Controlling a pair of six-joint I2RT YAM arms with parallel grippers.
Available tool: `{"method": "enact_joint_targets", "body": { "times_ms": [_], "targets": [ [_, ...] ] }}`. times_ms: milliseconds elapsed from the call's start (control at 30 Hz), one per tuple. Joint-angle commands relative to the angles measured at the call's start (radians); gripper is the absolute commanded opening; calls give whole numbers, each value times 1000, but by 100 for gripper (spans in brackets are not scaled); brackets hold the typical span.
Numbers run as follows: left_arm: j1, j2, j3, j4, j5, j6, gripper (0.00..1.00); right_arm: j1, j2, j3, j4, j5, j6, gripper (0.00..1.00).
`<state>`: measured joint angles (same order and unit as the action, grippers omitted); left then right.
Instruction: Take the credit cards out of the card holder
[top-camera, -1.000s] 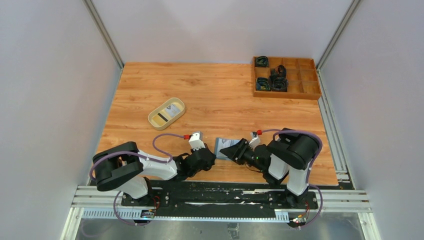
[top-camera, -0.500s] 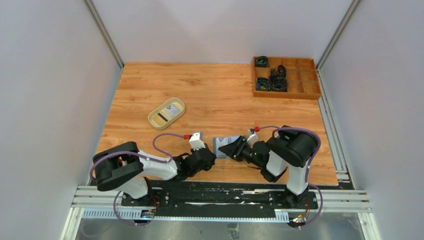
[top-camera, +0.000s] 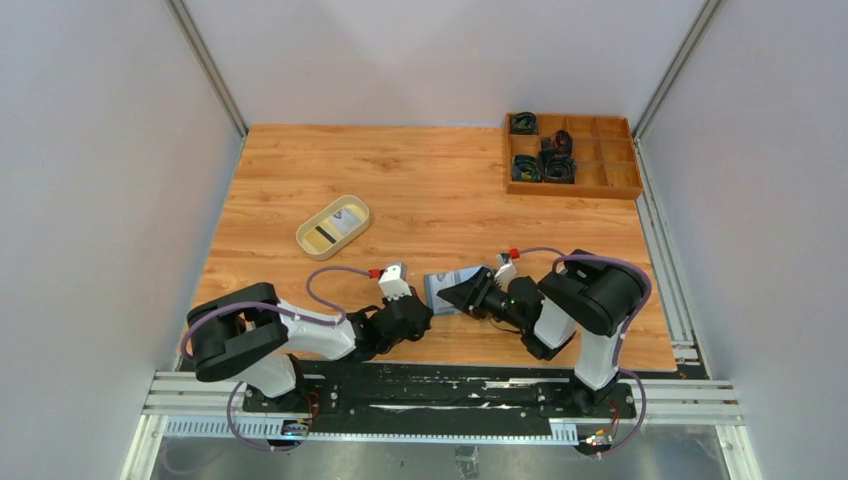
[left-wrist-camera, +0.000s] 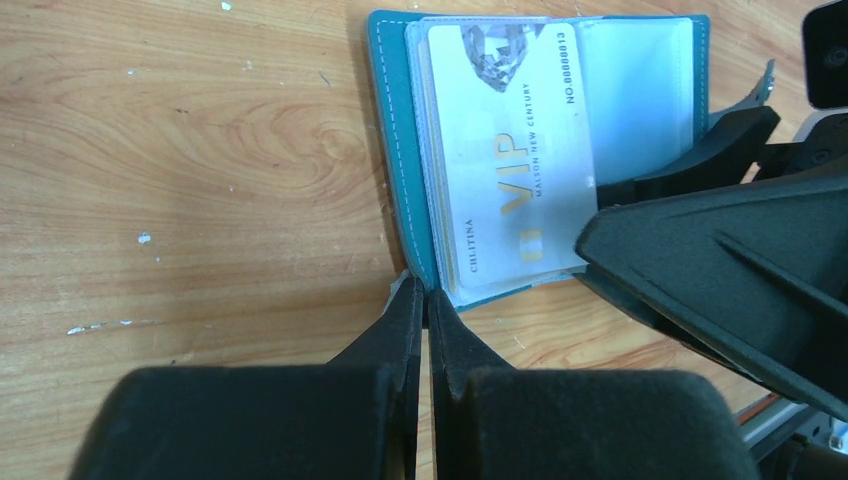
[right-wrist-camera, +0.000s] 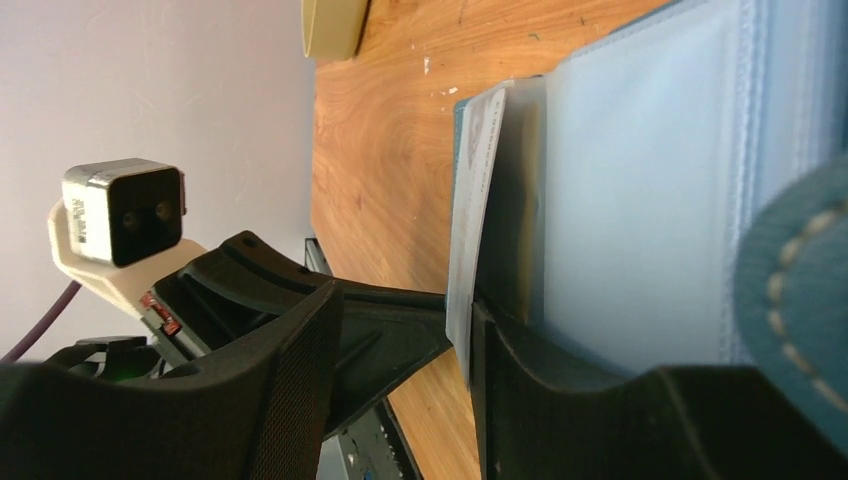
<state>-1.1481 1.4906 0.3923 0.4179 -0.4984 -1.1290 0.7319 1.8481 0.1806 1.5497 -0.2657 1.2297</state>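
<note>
Two alike, left arm (top-camera: 300, 335) and right arm (top-camera: 585, 300): white shells between bulky matte-black joint housings. Along each, a thin purple cable (top-camera: 335, 272) ending in a small red plug (top-camera: 373, 272). At the wrist, a grey box camera (right-wrist-camera: 122, 212) with two dark lenses, on a beige printed mount (a small red mark just below it). Black throughout, left gripper (left-wrist-camera: 425, 295) and right gripper (right-wrist-camera: 405, 300); fingers (right-wrist-camera: 290, 400) broad at the root, tapering to blunt wedges, inner faces finely cross-hatched.
</note>
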Motion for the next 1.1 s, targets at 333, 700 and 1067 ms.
{"method": "enact_joint_targets", "body": {
  "times_ms": [333,700,1067],
  "targets": [
    [-18,71,-18,-153,65,32,0,-36,-277,16,-348,-91,-113,50],
    [-18,83,-15,-150,69,29,0,-84,-566,78,-916,-34,-292,50],
    [-18,93,-7,-151,77,33,0,-119,-512,66,-907,-41,-291,41]
  ]
}}
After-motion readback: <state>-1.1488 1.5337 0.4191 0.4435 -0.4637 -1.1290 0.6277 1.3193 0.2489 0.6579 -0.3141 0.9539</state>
